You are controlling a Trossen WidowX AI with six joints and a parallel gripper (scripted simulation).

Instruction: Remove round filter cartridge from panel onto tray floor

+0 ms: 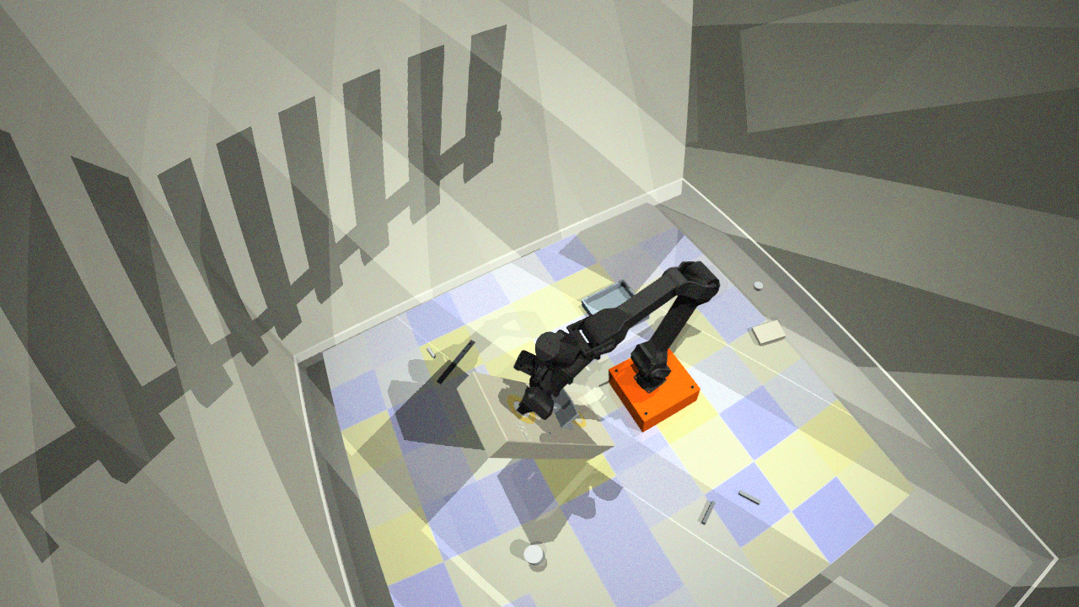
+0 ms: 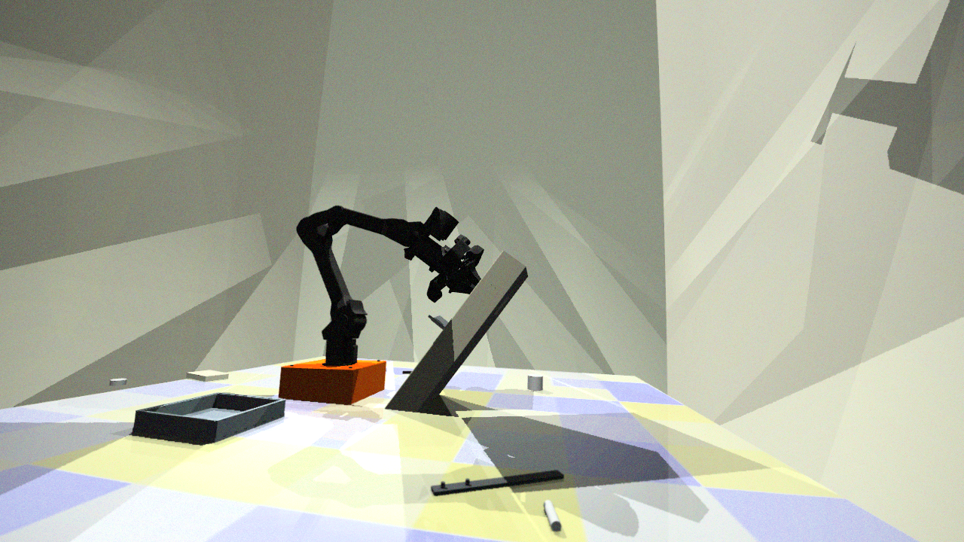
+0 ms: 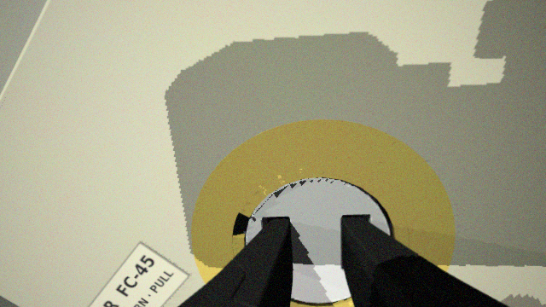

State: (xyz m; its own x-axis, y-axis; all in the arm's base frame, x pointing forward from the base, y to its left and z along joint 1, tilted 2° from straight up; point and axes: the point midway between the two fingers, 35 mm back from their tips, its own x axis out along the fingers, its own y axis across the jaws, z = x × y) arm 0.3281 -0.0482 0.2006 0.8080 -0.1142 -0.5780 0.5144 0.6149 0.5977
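The cartridge (image 3: 320, 200) shows its round pale grey face inside a yellow ring (image 3: 324, 145) on the tilted beige panel (image 2: 495, 290) (image 3: 85, 128). A dark notch (image 3: 241, 224) shows at the left of the face. My gripper (image 1: 520, 410) (image 3: 314, 223) is at the panel, its two black fingertips in the face's slots, shut on the cartridge. The slots are hidden by the fingers. The cartridge sits in its hole; its depth cannot be told exactly. The grey tray (image 1: 604, 299) (image 2: 176, 428) stands on the table away from the panel.
A small grey flap (image 1: 564, 411) (image 2: 437, 321) sticks out of the panel below my gripper. A label (image 3: 138, 277) is beside the ring. The orange base (image 1: 641, 404) (image 2: 313, 384) stands near the panel. A black bar (image 1: 456, 362) (image 2: 501, 482) and a white cylinder (image 1: 533, 554) (image 2: 535, 382) lie around it.
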